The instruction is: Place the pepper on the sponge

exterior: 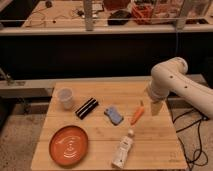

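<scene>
The orange-red pepper lies on the wooden table, right of centre, its tip pointing toward the front. The blue-grey sponge rests flat just left of it, a small gap between them. My gripper hangs from the white arm at the table's right side, just right of the pepper and slightly behind it, with nothing visibly held.
A black block with pale stripes lies left of the sponge. A white cup stands at the back left, an orange plate at the front left, and a white squeeze bottle lies near the front edge.
</scene>
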Action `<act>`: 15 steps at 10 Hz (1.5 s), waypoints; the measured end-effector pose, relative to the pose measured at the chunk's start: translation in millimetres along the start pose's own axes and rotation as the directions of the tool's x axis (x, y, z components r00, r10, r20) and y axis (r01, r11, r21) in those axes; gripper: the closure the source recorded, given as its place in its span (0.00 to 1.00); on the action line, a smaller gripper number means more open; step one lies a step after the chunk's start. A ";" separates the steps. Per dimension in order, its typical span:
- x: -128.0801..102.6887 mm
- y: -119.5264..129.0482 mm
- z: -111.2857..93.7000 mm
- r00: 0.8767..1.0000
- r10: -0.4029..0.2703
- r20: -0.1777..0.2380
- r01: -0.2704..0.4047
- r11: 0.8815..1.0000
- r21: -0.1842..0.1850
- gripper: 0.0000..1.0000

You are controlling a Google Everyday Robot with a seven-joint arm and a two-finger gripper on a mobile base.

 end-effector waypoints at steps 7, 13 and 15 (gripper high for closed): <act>-8.2 -11.4 8.6 0.998 -0.068 0.019 0.068 0.998 0.013 0.20; -12.9 -18.0 13.7 0.991 -0.131 0.030 0.130 0.991 0.023 0.20; -14.0 -19.1 15.1 0.989 -0.147 0.034 0.146 0.989 0.026 0.20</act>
